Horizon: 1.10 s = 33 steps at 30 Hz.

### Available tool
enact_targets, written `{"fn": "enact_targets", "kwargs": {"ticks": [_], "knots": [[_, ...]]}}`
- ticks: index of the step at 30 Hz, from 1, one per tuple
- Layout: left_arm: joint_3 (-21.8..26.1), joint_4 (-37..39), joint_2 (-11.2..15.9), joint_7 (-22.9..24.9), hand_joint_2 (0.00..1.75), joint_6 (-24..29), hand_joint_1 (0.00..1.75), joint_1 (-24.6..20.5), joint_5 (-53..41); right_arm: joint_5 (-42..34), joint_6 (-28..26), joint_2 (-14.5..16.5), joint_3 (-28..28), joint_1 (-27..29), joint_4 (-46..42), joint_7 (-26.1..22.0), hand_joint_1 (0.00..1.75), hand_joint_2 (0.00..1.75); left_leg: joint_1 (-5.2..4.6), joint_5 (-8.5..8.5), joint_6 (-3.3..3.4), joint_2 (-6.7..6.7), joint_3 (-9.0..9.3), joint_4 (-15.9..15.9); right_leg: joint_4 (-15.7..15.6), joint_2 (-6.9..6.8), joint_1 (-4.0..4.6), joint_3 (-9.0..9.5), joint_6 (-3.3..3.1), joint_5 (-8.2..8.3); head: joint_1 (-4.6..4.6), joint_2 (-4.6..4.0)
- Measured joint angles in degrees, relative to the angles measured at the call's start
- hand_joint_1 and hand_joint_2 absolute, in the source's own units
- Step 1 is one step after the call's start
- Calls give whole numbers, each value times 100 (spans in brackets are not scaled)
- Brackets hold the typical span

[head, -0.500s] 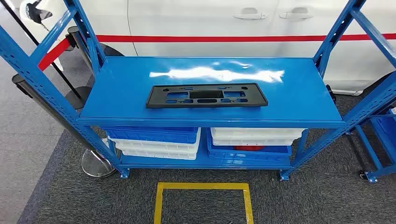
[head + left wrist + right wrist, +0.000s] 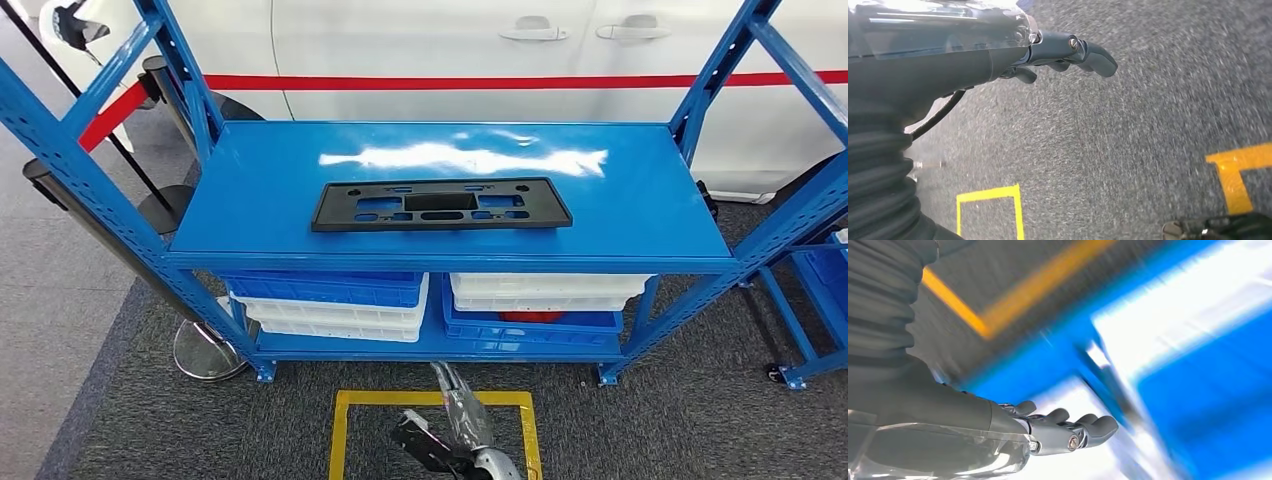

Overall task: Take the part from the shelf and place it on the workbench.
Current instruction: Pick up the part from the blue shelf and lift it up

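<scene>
Black flat rectangular plastic part (image 2: 441, 204) w/ cutouts lies on blue metal shelf (image 2: 640, 200) top, right robot hand (image 2: 455, 430) low over yellow floor square (image 2: 342, 430), fingers apart, empty, left robot hand (image 2: 1058, 52) empty, fingers loosely extended.

Black part (image 2: 441, 204) on glossy blue shelf (image 2: 640, 210); blue and white bins (image 2: 330, 305) below; grey carpet (image 2: 150, 420), yellow square outline (image 2: 340, 435); white car (image 2: 420, 50), red stripe.

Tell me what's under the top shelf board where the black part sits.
Below the top shelf are stacked blue and white bins and more bins beside them. Something red peeks out; the bins' contents are otherwise hidden.
</scene>
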Motion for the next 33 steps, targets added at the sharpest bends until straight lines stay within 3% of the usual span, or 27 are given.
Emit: {"fn": "enact_targets", "kwargs": {"ticks": [2, 4, 9, 19, 33], "knots": [[-13, 2, 11, 1, 175, -97, 0, -10, -99, 1217, 392, -119, 125, -457, -832, 605, 0, 175, -5, 15, 6, 29, -23, 2, 2, 31, -1, -39, 3, 25, 0, 0], [-30, 2, 24, 1, 175, -146, 0, -31, -141, 1918, 880, -232, 256, -1078, -1556, 1063, 0, 175, -5, 28, 12, 46, -31, 4, -3, 43, -4, -56, 6, 41, 1, 0], [-60, 2, 34, -30, 175, -174, 0, -37, -224, 2186, 904, -389, 522, -1714, -2449, 1390, 0, 175, -2, 37, 14, 2, -26, 4, -10, -2, -2, -24, 7, 39, 0, 0], [-139, 2, 65, -15, 175, -237, 0, -58, -411, 3231, 947, -402, 1199, -2424, -2577, 2107, 0, 175, -4, 37, 15, -4, -37, 4, -11, -8, -3, -33, 8, 39, 0, 0], [-152, 2, 72, -41, 175, -263, 0, -60, -512, 3233, 1073, -344, 1375, -2534, -2235, 2260, 0, 175, -4, 37, 15, -4, -38, 4, -12, -9, -3, -34, 8, 39, 0, 0]]}}
